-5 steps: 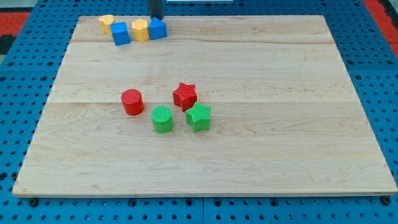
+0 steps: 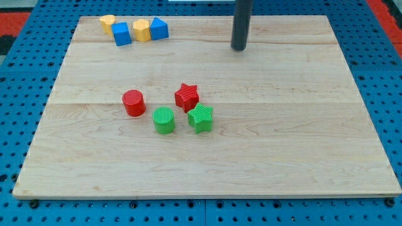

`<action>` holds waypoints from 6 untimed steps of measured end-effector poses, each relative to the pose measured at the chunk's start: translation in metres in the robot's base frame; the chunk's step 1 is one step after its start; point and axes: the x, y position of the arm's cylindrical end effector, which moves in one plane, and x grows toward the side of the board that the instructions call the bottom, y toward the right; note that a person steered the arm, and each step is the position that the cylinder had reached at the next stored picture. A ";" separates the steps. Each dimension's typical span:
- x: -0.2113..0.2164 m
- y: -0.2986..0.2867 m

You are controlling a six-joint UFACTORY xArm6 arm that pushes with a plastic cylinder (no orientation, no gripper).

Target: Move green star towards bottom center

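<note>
My tip (image 2: 239, 48) has no hand. The green star-shaped block (image 2: 201, 118) lies below-left; approach above it, clearing the touching red star-shaped block (image 2: 186, 96).

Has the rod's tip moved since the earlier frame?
Yes. My tip went toward the view's right and slightly down, away from the blue block it stood behind.

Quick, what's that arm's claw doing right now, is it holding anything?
No claw: only a rod, holding nothing.
My tip touches no block, up and to the view's right of the green star.
</note>
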 end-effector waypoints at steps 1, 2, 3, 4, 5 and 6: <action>0.054 -0.092; 0.080 -0.133; 0.120 -0.118; 0.148 -0.030; 0.186 -0.003; 0.187 -0.035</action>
